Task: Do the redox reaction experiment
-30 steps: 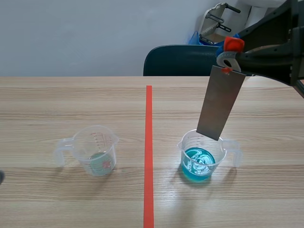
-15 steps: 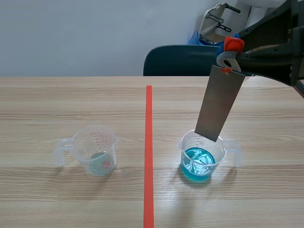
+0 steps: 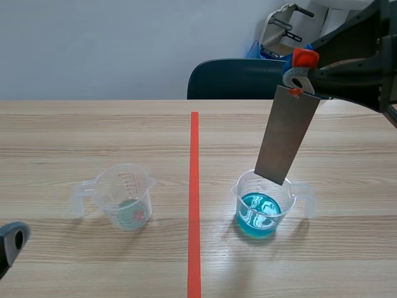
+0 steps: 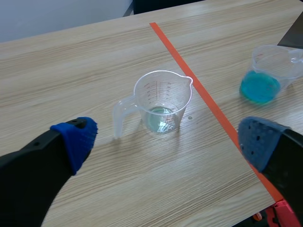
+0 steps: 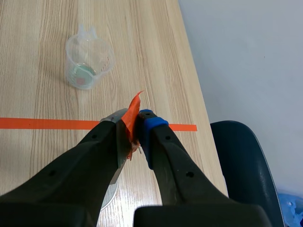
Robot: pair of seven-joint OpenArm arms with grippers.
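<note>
The right gripper (image 3: pixel 301 67) is clamped on the orange tab (image 5: pixel 134 112) at the top of the metal strip (image 3: pixel 286 138), which hangs slightly tilted, its lower end at the rim of the cup of blue liquid (image 3: pixel 259 208). The strip's bottom edge looks clear of the liquid. The scene view does not settle whether it sits inside the rim or just behind it.

The left gripper (image 4: pixel 166 142) is well above the table (image 3: pixel 93 136) with its fingers spread wide and holding nothing. The second cup (image 4: pixel 162 101), which has only a pale film at its bottom, stands ahead of it across the tape line from the blue one.

The step in hand appears to be dipping the strip. To do it well, the arm should centre the strip's lower corner over the cup mouth first. It should then lower straight down and slowly, so that the edge does not catch the rim and tip the light cup. The strip should go in far enough to wet a good stretch of metal, with the tab and fingers kept dry.
</note>
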